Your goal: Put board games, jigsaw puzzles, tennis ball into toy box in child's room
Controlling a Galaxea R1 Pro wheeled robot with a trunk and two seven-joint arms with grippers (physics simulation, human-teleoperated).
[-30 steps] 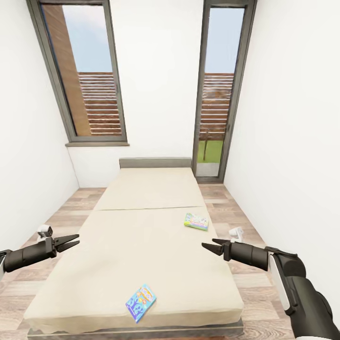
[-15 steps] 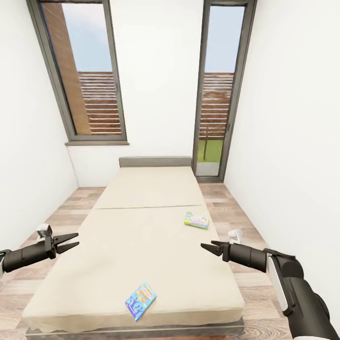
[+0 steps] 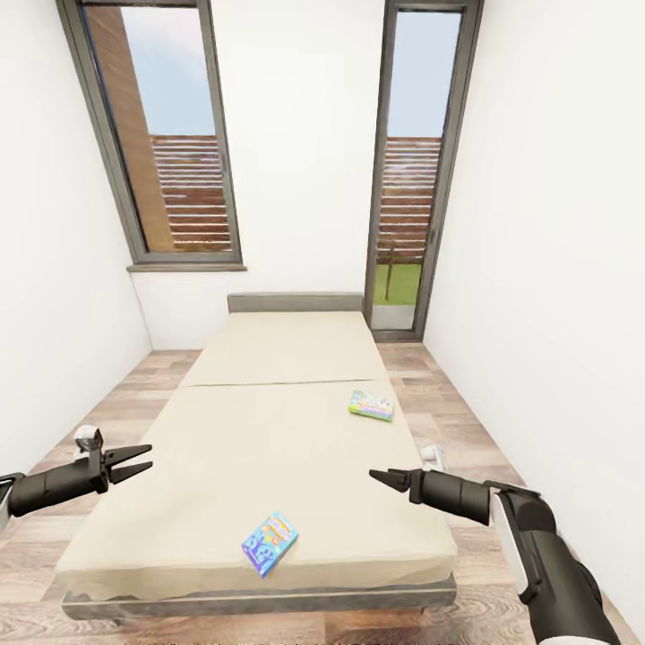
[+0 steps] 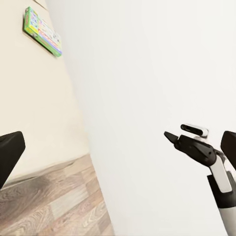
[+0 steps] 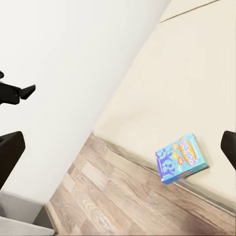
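**A:** From the head camera you face the bed [image 3: 269, 421] lengthwise, its grey headboard under the wall between two tall windows [image 3: 170, 134]. Two board games lie flat on the mattress: the blue board game [image 3: 269, 543] near the foot edge, the green board game [image 3: 372, 405] further up by the right side. Your left claw [image 3: 134, 461] hangs over the bed's left edge, released, fingers spread. Your right claw [image 3: 383, 477] hangs over the mattress's right part, fingers close to a point; released or clenched, you cannot tell there.

**B:** And the left wrist camera?

**A:** It shows you the green board game [image 4: 43, 32] flat on the mattress, near the edge, with the wood floor [image 4: 54, 206] beside it and the right claw [image 4: 173, 137] against the white wall.

**B:** The right wrist camera?

**A:** Your right claw's dark fingertips [image 5: 10, 155] stand well apart, so it is released, empty. The blue board game [image 5: 181, 158] lies flat near the mattress edge above the plank floor.
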